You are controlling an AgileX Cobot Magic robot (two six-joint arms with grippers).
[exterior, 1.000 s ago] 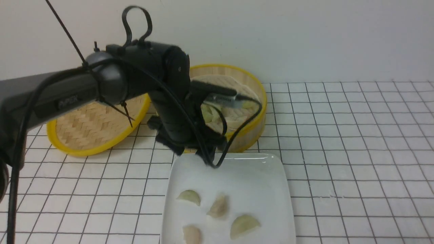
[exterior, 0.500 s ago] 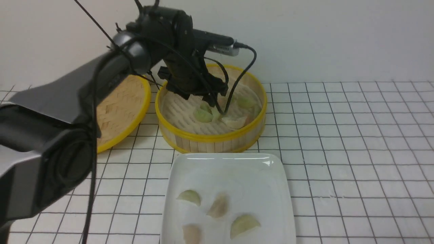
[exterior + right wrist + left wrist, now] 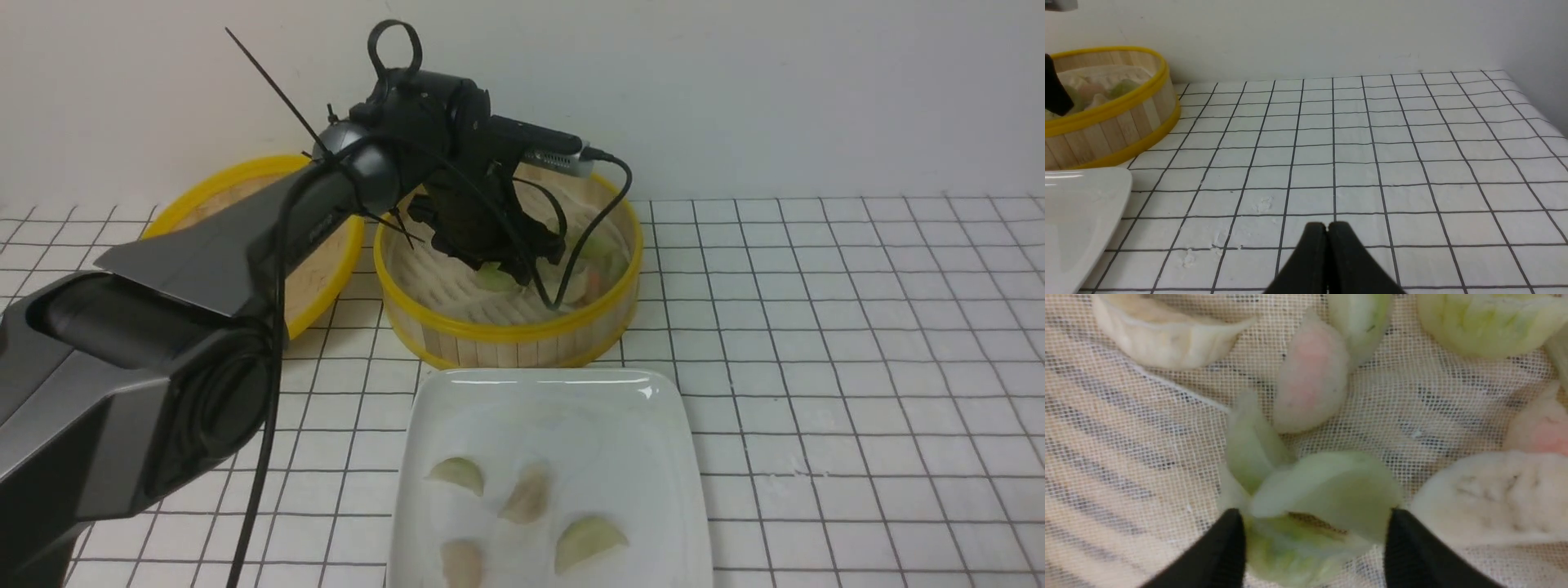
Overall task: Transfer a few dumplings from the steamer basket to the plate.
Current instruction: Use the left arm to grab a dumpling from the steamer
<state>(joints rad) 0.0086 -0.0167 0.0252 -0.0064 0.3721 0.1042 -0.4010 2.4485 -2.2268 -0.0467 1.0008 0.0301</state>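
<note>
The steamer basket stands behind the white plate. My left gripper reaches down inside the basket. In the left wrist view its black fingers press on both ends of a pale green dumpling, which lies on the mesh cloth against another green one. A pinkish dumpling, a cream one and a white one lie around them. Several dumplings rest on the plate. My right gripper is shut and empty, low over the tiled table.
The flat woven lid with a yellow rim lies left of the basket, partly behind my left arm. The wall rises just behind the basket. The right wrist view shows the basket and a plate corner away from my right gripper.
My left arm swung from above the plate's far edge back over the basket and lowered into it. Its jaws have narrowed onto the green dumpling. The plate's dumplings have not moved.
</note>
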